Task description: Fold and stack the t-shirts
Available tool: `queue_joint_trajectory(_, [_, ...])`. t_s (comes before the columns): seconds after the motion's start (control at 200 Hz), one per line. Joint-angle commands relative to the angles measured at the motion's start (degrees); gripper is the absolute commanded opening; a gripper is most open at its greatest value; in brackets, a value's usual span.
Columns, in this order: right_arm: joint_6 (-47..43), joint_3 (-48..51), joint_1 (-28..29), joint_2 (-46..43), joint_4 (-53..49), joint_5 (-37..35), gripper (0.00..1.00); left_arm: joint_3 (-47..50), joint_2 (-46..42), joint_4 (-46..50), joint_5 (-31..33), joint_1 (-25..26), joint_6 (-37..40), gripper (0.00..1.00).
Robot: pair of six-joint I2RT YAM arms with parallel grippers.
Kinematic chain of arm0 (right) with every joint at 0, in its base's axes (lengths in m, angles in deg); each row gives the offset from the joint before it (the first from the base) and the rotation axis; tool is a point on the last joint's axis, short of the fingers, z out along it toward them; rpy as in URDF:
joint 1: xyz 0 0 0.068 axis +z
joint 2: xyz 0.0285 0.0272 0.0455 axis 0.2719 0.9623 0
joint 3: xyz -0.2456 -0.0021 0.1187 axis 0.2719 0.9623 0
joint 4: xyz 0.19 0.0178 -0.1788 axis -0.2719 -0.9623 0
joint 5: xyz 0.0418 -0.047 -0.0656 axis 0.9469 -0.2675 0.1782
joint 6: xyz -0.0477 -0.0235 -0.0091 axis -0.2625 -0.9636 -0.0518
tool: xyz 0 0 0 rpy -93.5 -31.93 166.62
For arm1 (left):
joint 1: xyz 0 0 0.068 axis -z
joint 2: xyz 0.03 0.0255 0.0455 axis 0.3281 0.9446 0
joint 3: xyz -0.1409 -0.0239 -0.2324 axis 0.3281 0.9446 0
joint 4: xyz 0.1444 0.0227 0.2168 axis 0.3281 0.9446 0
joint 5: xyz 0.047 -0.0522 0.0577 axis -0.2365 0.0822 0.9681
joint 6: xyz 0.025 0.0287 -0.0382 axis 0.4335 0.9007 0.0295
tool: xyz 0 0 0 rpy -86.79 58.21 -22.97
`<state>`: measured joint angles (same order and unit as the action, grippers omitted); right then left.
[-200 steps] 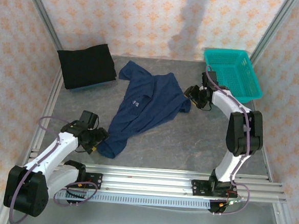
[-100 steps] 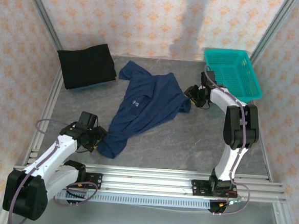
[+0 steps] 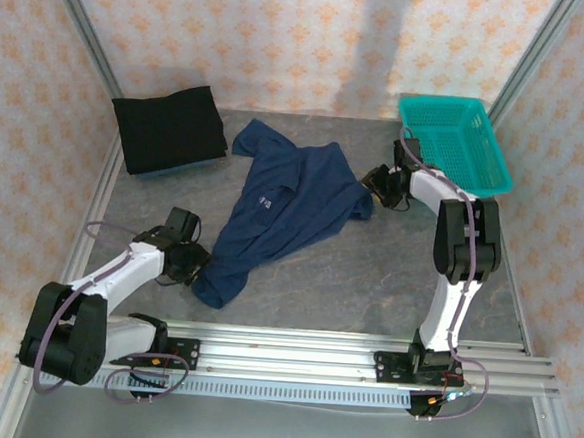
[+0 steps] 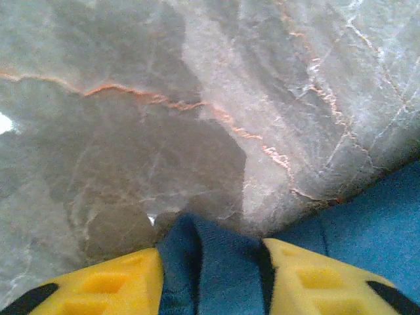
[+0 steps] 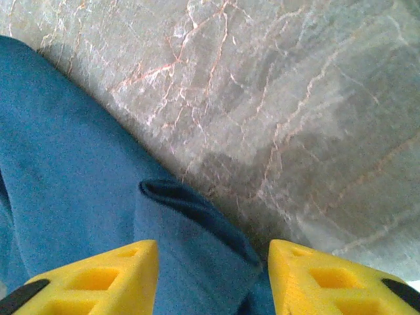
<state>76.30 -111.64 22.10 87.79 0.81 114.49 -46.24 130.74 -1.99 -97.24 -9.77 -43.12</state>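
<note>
The navy blue t-shirt [image 3: 295,201] lies crumpled and slanted across the middle of the table, a small white print facing up. The black t-shirt [image 3: 170,130] sits folded at the back left. My left gripper [image 3: 196,268] is at the navy shirt's near hem corner; in the left wrist view a fold of blue cloth [image 4: 220,259] fills the gap between its yellow fingers [image 4: 115,285], and my left gripper [image 4: 211,252] is closing on it. My right gripper [image 3: 373,183] is low at the shirt's right sleeve. Its jaws stand open astride the sleeve edge [image 5: 197,220], right gripper [image 5: 213,252].
A teal mesh basket [image 3: 442,102] stands at the back right, just behind the right arm. Metal frame rails run along the table's left side and near edge. Bare grey marble tabletop [image 3: 368,274] lies right of the navy shirt.
The left jaws are closing onto the navy shirt's hem and the left arm has edged forward. The right jaws have narrowed a little around the sleeve.
</note>
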Motion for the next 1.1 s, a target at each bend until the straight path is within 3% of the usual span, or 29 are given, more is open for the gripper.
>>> queue_joint_trajectory(0.0, [2.4,-2.8,-0.2,2.0,2.6,-0.1,0.43,-1.8,1.4,-0.2,3.0,0.3,2.0,0.27])
queue_joint_trajectory(0.06, [2.9,-4.0,-0.2,2.9,2.6,-0.5,0.34,-2.9,2.0,0.6,3.5,0.3,3.4,0.18])
queue_joint_trajectory(0.13, [3.2,-5.8,-0.2,3.6,1.1,-1.4,0.16,-4.8,1.8,2.9,4.8,-0.1,5.3,0.07])
queue_joint_trajectory(0.195, [3.4,-6.3,-0.2,2.7,0.4,-2.6,0.08,-6.6,0.5,5.2,5.7,-1.3,7.3,0.03])
queue_joint_trajectory(0.39, [1.0,-6.7,-0.6,-7.2,-1.9,-8.4,0.02,-17.7,-5.5,16.6,10.2,-6.2,16.5,0.00])
queue_joint_trajectory(0.515, [-2.3,-7.5,-1.2,-14.8,-6.1,-10.3,0.01,-26.7,-8.8,21.2,12.9,-6.8,24.0,0.00])
queue_joint_trajectory(0.711, [-5.9,-4.2,-2.3,-28.9,-13.4,-12.8,0.00,-32.6,-16.9,23.4,11.0,-6.8,33.4,0.03])
queue_joint_trajectory(0.846, [-6.8,3.1,-2.3,-40.4,-19.6,-15.2,0.00,-27.9,-24.1,27.0,5.9,-6.8,32.5,0.22])
queue_joint_trajectory(0.936, [-5.9,10.8,-2.4,-50.1,-23.5,-19.1,0.00,-23.2,-29.3,31.2,6.1,-6.8,27.6,0.58])
queue_joint_trajectory(1.006, [-5.6,16.1,-2.3,-55.7,-27.4,-23.1,0.00,-19.7,-33.7,31.8,5.1,-6.8,23.1,0.73])
queue_joint_trajectory(1.096, [-5.8,22.1,-2.5,-59.1,-30.2,-24.7,0.00,-13.5,-37.8,28.6,0.3,-6.8,16.7,0.77])
